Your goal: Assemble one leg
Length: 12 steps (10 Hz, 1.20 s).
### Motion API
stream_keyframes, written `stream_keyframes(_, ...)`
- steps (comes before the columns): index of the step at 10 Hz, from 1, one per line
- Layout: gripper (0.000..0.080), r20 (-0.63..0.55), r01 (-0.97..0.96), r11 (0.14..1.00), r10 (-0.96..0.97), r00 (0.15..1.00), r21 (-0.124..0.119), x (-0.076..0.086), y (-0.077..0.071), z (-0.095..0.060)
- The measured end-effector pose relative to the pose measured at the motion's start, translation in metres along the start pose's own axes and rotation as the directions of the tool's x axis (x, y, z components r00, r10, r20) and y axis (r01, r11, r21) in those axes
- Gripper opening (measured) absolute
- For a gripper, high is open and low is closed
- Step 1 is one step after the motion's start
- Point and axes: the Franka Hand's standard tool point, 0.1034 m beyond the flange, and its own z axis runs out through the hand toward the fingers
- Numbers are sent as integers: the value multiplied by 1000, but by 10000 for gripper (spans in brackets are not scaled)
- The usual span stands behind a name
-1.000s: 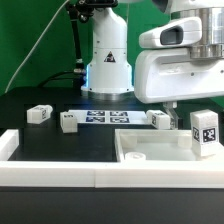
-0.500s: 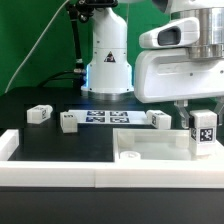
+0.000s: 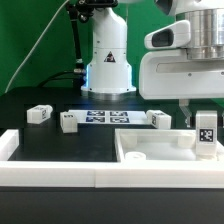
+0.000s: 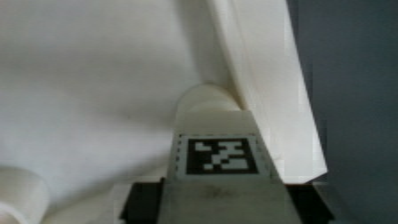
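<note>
My gripper (image 3: 204, 118) is shut on a leg (image 3: 207, 135), a white stubby block with a black-and-white tag, held upright over the right corner of the large white panel (image 3: 150, 152). In the wrist view the leg (image 4: 219, 135) runs out from between my gripper's (image 4: 222, 205) dark fingers, its tip at the panel's raised rim (image 4: 267, 80). I cannot tell if the leg touches the panel. Three more legs lie on the black table: one at the exterior view's left (image 3: 40, 114), one beside it (image 3: 68, 122), one behind the panel (image 3: 160, 119).
The marker board (image 3: 105, 117) lies flat between the loose legs. A white L-shaped wall (image 3: 60, 178) runs along the front and left of the table. The robot base (image 3: 108, 60) stands at the back. A round boss (image 4: 22, 190) shows on the panel.
My gripper with the leg has shifted slightly toward the exterior view's right over the panel's corner. The loose legs have not moved.
</note>
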Motion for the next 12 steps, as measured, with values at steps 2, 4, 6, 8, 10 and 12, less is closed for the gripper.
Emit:
stream_keyframes(2,290,-12,-269,963,269,963,9,-1,-1,1)
stream_keyframes(4,290,-20,-497,868,497,867,10,-3,-3,1)
stream_keyframes(6,290,-13,-664,748,664,748,21,-2,-3,1)
stream_keyframes(8,290,8,-727,686,727,686,26,-1,-2,1)
stream_keyframes(10,291,25,-786,618,785,619,29,-1,-2,1)
stream_keyframes(12,515,23,-741,671,741,671,31,-1,-2,1)
